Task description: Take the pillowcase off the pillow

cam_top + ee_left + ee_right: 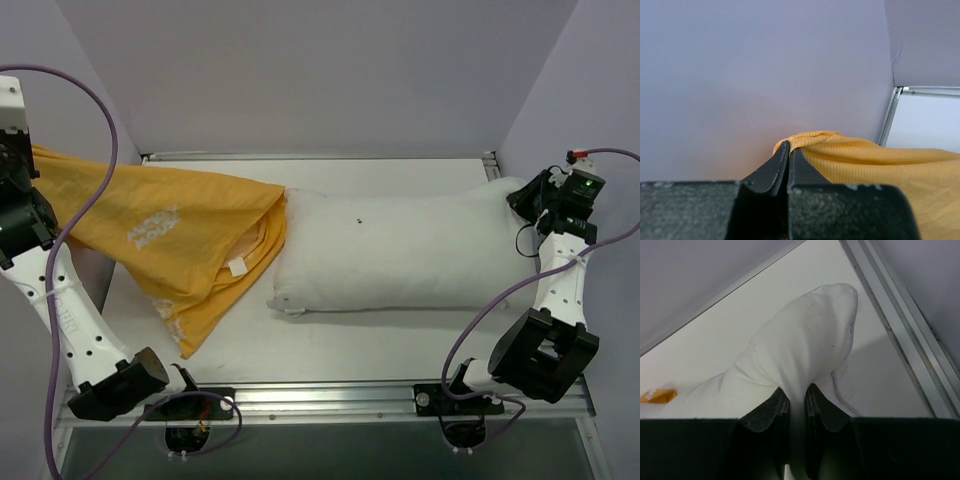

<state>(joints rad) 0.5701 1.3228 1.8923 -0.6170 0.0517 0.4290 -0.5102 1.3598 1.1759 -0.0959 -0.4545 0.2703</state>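
Overhead view: a thin orange-yellow pillowcase, wrinkled, w/ faint white print, lies slack across the L half of the white tabletop and is stretched up toward the L wall. Its open mouth, showing a small white tag, touches the L end of the pillow; can't tell if any of the pillow is inside. The pillow is plump, plain white and rectangular, w/ seamed edges and pointed corners, lying lengthwise across the centre and R of the tabletop.

L end effector: black fingers pressed together, pinching a ribbed fold of the pillowcase beside the pale lilac wall.

R end effector: black fingers nipping the pillow's R corner, the fabric bunched into a raised peak, near the metal rail.
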